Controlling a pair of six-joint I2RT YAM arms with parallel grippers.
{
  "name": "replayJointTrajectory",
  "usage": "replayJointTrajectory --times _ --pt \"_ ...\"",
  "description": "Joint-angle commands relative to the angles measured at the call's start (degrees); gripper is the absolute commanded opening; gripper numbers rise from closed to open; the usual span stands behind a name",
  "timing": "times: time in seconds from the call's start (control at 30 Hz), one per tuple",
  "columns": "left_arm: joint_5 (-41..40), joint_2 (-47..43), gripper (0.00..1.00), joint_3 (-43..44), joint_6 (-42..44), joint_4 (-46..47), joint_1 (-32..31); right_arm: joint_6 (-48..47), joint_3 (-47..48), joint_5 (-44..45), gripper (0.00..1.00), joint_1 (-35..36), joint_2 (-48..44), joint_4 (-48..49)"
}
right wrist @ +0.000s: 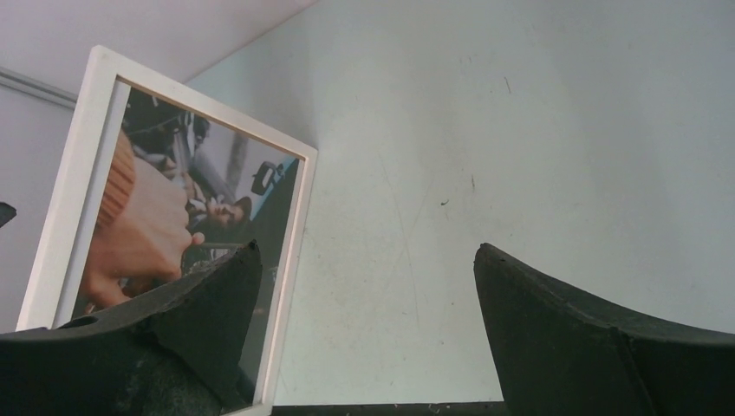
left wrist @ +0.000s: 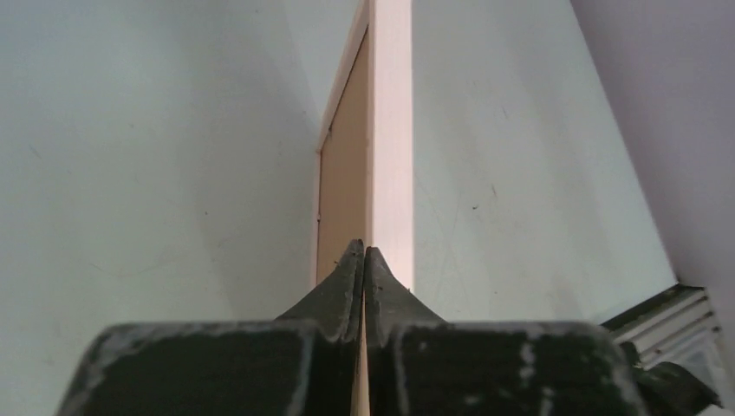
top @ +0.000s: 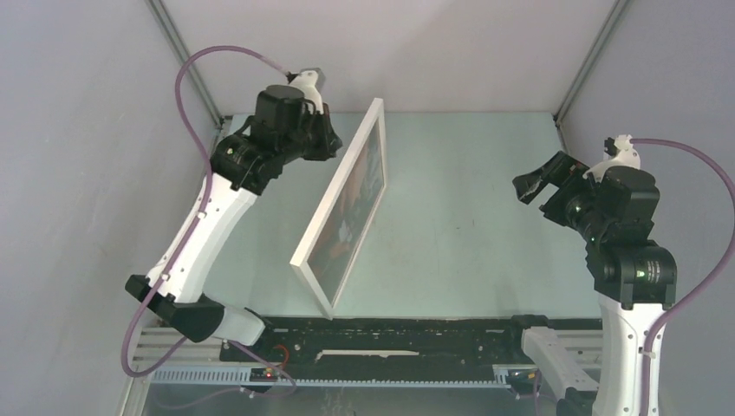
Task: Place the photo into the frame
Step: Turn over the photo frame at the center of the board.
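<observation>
Photo [right wrist: 165, 217] looks seated in frame [top: 336, 182], standing on edge just ahead of left hand [left wrist: 364, 251] (closed tight at its rim, grip unclear). Right hand [right wrist: 366, 250] gaping, well clear. Next: open left hand.

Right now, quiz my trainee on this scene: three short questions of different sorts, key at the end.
1. True or false: the frame lies flat.
2. The wide-open fingers belong to which arm? A. left B. right
3. In the right wrist view, what colour is the frame's face around the photo?

Key: 1. False, it stands on edge. 2. B. 3. White.
</observation>
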Motion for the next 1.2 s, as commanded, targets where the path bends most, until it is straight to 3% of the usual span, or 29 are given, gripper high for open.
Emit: replayJointTrajectory --times 0.0,0.1,0.13,0.17,0.2,0.23,0.27,0.3,0.37,0.43,0.57,0.7,0.97,1.17 --pt "12.9 -2.5 0.00 -4.4 -6.1 5.6 6.9 -0.4 -1.1 -0.4 0.98 0.0 -0.8 1.3" --pt "15.5 -3.6 0.00 -10.0 -5.2 8.0 11.4 0.5 -5.3 -2.0 0.98 0.1 -1.0 4.3" --pt "17.4 -4.2 0.11 -12.8 -5.8 9.2 14.1 1.0 -7.2 -3.5 0.98 0.1 -0.7 5.4" --pt "21.6 -6.1 0.33 -17.6 -6.9 14.0 16.9 1.4 -8.9 -5.8 0.98 0.2 -0.1 6.1" --pt "25.8 -8.4 0.49 -24.4 -10.4 19.6 20.0 1.8 -10.3 -7.6 0.98 0.3 0.6 6.5" --pt "31.9 -10.9 0.88 -30.6 -14.9 28.1 22.8 2.2 -11.7 -9.7 0.98 0.4 1.5 7.4" --pt "38.9 -13.5 0.97 -37.5 -20.4 37.5 24.2 2.5 -13.4 -10.4 0.98 1.9 2.2 8.8" --pt "41.0 -16.1 1.00 -42.4 -23.7 42.7 24.6 2.6 -15.9 -11.6 0.98 3.7 2.8 12.5" --pt "38.1 -19.3 1.00 -45.1 -23.9 43.5 24.6 5.4 -22.8 -19.5 0.99 7.5 5.4 23.6" --pt "34.0 -19.6 1.00 -43.6 -21.0 37.7 24.7 13.3 -27.7 -26.1 0.91 11.9 12.3 34.8" --pt "33.0 -19.4 0.99 -42.8 -19.9 33.1 25.3 24.6 -28.5 -24.6 0.91 27.6 21.5 55.9" --pt "37.1 -20.0 0.99 -43.7 -20.5 35.4 25.4 32.4 -27.9 -21.1 0.91 36.2 24.8 71.6" --pt "38.1 -22.5 1.00 -41.4 -19.8 36.2 25.5 28.2 -21.2 -14.5 0.80 39.6 27.8 58.3" --pt "33.8 -24.6 1.00 -37.3 -17.1 31.7 25.0 25.2 -20.0 -12.7 0.79 39.0 27.1 52.5"
